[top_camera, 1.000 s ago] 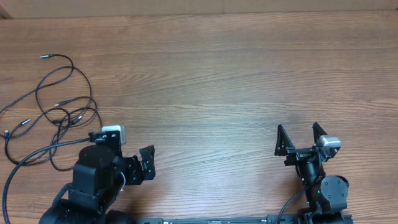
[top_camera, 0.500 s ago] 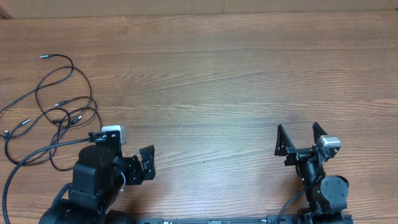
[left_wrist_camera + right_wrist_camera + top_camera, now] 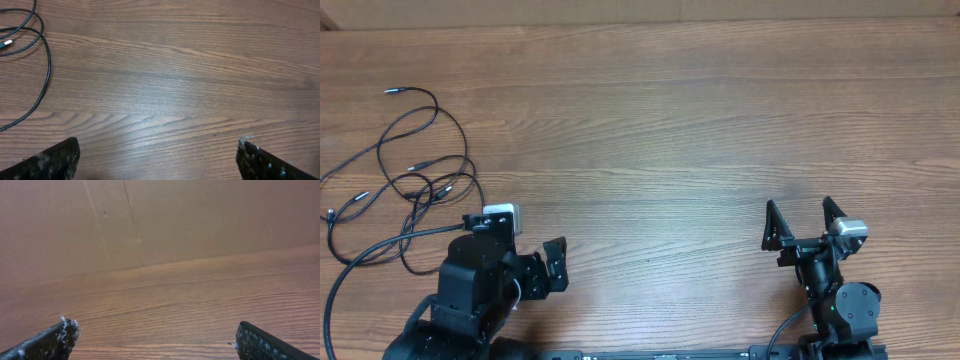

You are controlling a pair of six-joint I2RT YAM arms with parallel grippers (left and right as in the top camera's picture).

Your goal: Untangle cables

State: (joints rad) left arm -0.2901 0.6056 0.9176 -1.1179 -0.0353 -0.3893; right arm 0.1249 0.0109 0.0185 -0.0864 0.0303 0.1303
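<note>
Cables [image 3: 426,190] lie looped on the tabletop [image 3: 670,130] near the left tool [image 3: 553,267]; it and the right tool [image 3: 803,222] gape apart.

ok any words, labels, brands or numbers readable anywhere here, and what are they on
None: no view shows any word, number, brand or sign that can be read. The cables, the wooden table, the left gripper and the right gripper show no visible markings.
</note>
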